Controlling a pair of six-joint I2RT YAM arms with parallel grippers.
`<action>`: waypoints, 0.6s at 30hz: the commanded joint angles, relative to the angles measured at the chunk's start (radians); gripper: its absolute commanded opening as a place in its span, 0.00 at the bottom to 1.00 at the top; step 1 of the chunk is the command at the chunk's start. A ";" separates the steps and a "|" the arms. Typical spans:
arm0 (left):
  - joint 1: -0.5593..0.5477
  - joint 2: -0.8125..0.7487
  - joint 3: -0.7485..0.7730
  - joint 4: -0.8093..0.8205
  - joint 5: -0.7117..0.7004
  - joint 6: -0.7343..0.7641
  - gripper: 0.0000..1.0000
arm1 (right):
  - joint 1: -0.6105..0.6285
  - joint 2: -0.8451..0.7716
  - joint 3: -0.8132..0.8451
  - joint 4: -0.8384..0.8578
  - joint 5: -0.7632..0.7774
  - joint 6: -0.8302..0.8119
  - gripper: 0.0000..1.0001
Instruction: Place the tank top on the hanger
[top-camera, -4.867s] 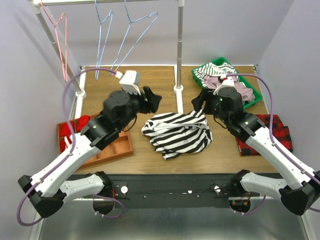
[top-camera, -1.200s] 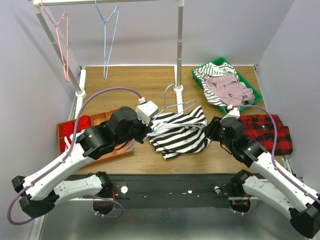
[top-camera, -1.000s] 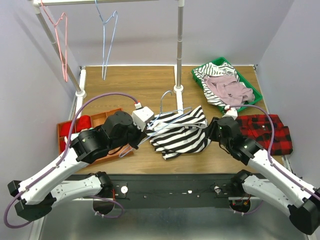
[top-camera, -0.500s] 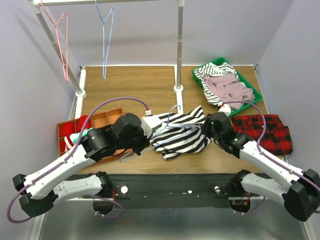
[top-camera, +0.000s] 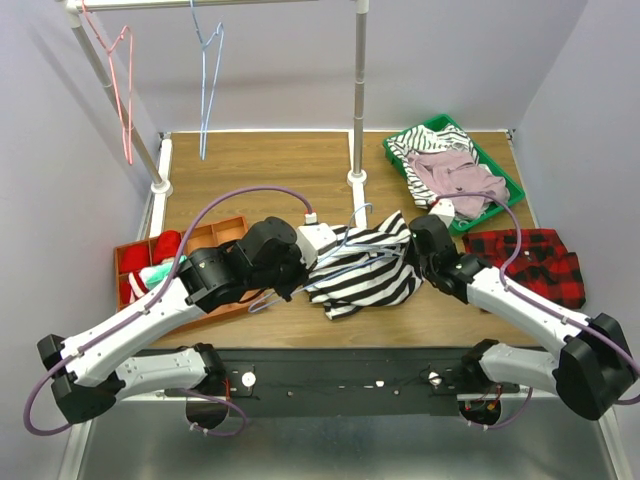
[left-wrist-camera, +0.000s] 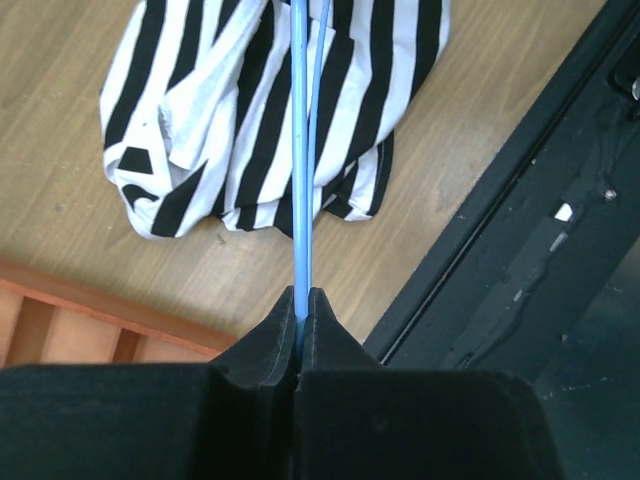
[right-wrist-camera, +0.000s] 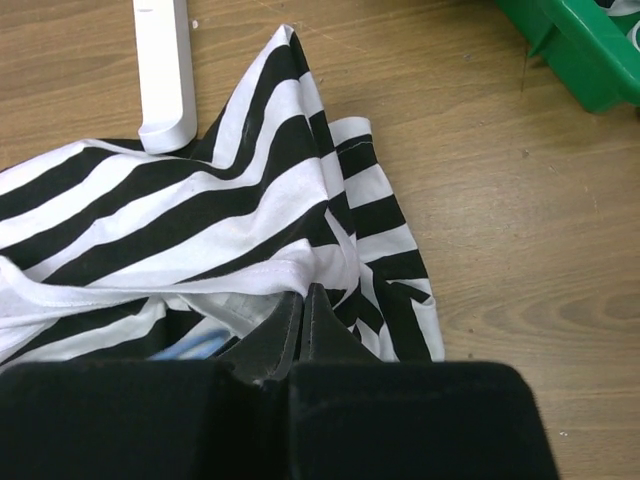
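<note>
The black-and-white striped tank top (top-camera: 365, 270) lies crumpled on the wooden table in front of the rack post. My left gripper (top-camera: 302, 268) is shut on the bottom wire of the light-blue hanger (top-camera: 345, 258), which lies slanted across the tank top's left part with its hook (top-camera: 358, 212) pointing to the far side. In the left wrist view the hanger's wire (left-wrist-camera: 302, 150) runs straight out from the left gripper (left-wrist-camera: 302, 297) over the tank top (left-wrist-camera: 240, 110). My right gripper (right-wrist-camera: 303, 292) is shut on the white hem of the tank top (right-wrist-camera: 200, 200) at its right edge, and the right gripper (top-camera: 418, 242) sits low there.
A second blue hanger (top-camera: 206, 90) and a pink-red hanger (top-camera: 122, 80) hang on the rail. The rack post (top-camera: 357, 100) stands just behind the tank top. A green tray (top-camera: 503, 186) of garments is at the back right, a plaid cloth (top-camera: 535, 262) right, an orange tray (top-camera: 215, 238) left.
The right gripper has moved in to the tank top's right edge and shut on its hem. The left arm has carried the hanger off the rail and over the tank top.
</note>
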 joint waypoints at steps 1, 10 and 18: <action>-0.004 0.012 0.052 0.045 -0.053 0.035 0.00 | 0.003 0.024 0.029 -0.008 0.046 -0.005 0.01; -0.004 0.049 0.052 0.058 -0.036 0.049 0.00 | 0.001 0.018 0.066 -0.023 0.014 -0.013 0.01; -0.004 0.057 0.058 0.073 -0.056 0.054 0.00 | 0.001 0.040 0.109 -0.045 -0.038 -0.020 0.01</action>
